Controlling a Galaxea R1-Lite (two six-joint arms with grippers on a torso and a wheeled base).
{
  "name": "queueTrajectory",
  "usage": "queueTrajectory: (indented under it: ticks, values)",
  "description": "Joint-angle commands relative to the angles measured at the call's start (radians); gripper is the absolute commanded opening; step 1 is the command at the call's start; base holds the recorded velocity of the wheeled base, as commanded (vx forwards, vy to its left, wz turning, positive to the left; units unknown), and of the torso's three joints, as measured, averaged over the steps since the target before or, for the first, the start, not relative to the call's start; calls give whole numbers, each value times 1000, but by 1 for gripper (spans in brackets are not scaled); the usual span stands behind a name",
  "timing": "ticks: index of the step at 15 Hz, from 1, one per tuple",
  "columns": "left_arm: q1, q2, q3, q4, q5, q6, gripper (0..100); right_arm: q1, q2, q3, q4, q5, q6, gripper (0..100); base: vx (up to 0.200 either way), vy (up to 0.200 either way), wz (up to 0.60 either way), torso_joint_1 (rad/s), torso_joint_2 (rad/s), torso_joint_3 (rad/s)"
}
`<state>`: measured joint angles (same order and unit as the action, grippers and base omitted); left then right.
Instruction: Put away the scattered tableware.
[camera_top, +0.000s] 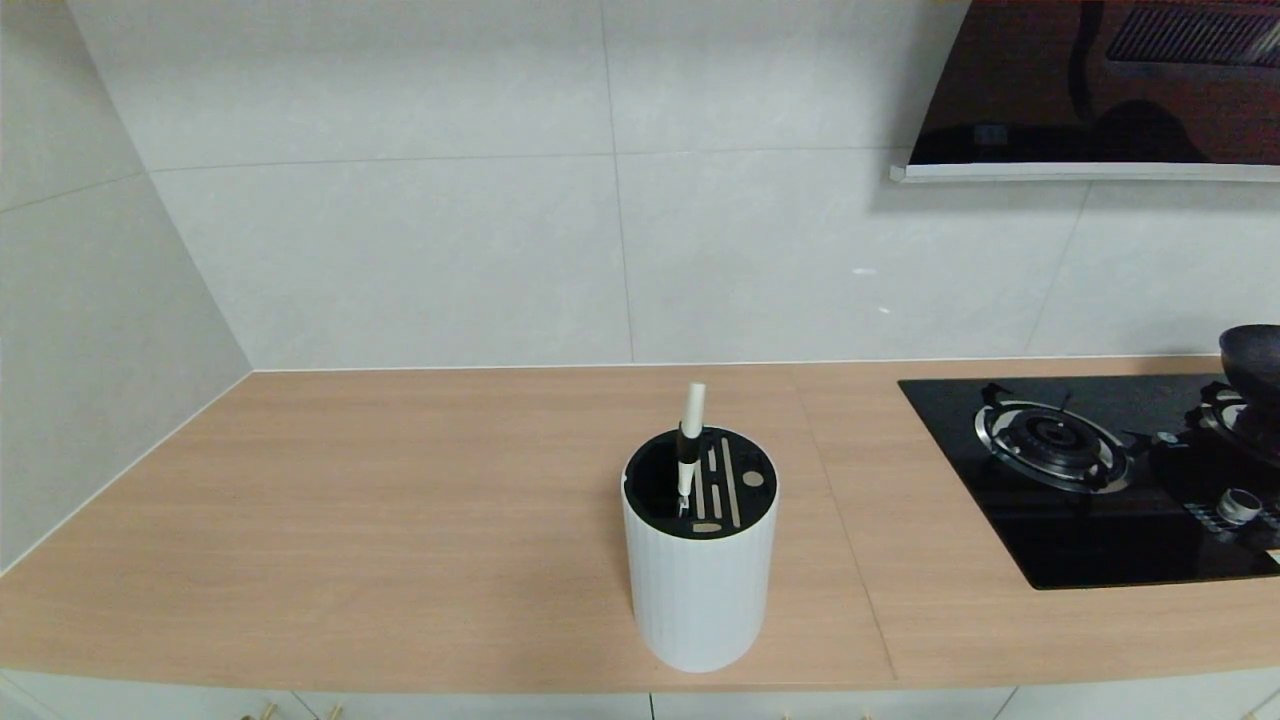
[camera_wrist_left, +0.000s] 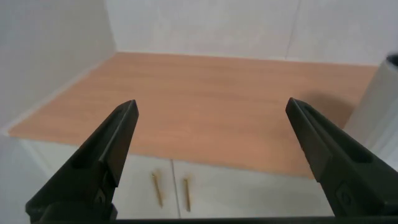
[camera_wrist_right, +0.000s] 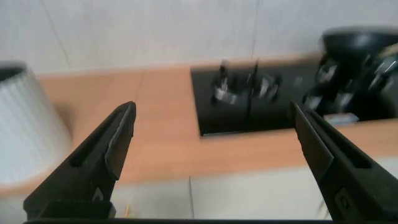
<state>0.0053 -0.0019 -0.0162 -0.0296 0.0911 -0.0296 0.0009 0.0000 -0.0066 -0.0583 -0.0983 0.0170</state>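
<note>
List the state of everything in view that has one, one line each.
Left pincer, open, holding nothing.
Right pincer, open, holding nothing.
Utensil holder, upright on the counter.
Utensil, standing handle-up in the holder.
Burner, no flame visible.
Dark pot, sitting on the hob at its right end.

Bright, even light; soft shadow beneath the range hood (camera_top: 1100, 90), reflections across its glossy dark face.

The counter (camera_top: 400, 520) is seen from above by the head view; the holder (camera_top: 700, 590) is shared with both low wrist views.
</note>
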Motion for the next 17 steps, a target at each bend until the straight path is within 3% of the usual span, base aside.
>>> queueTrajectory:
  ticks: [1,3,6,17]
  values:
    - [1,2,16,2,-24,5,100,1,0,7,21,5,4,100,0,0,0,0,0,0]
    - [1,3,16,30,-73,57,100,1,0,7,14,38,8,100,0,0,0,0,0,0]
    - [1,26,16,30,-71,20,100,2,2,5,60,100,-20,100,0,0,0,0,0,0]
    - [-1,2,16,28,-71,22,100,2,0,7,58,111,-15,100,0,0,0,0,0,0]
